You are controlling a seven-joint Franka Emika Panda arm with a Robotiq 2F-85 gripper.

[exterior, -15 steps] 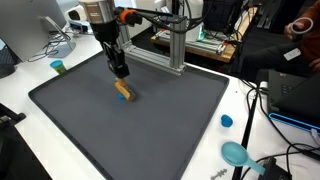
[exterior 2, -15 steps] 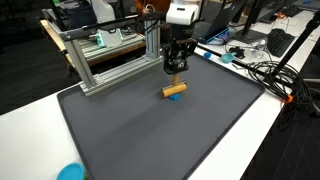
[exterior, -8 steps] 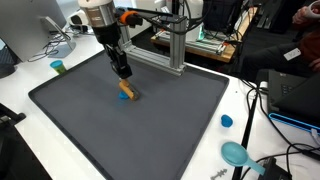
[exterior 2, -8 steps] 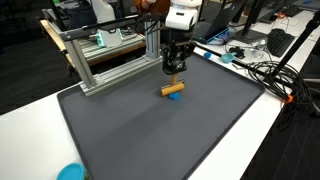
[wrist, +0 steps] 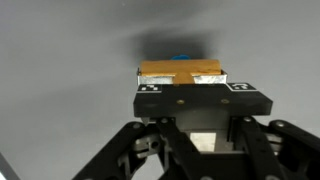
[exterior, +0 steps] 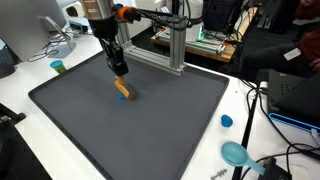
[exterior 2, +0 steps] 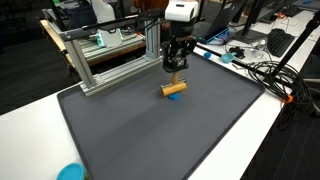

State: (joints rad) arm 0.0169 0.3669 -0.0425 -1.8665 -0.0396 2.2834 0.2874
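While holding wooden roller (exterior: pixel 122 90) (blue piece (exterior: pixel 125 98) beneath), gripper (exterior: pixel 119 71) close.

Orange-tan roller (exterior: pixel 122 89), blue piece (wrist: pixel 182 57), black end effector (exterior: pixel 118 71), plain dark grey mat (exterior: pixel 160 125), white surface (exterior: pixel 25 78), blue cap (exterior: pixel 227 121), teal bowl (exterior: pixel 236 153)

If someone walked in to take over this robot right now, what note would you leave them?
Tool: holds the orange roller by its handle.
Things: the roller is held over a blue piece on the dark mat.
Done: roller gripped.
Left: tool not yet drawn clear of the blue piece.
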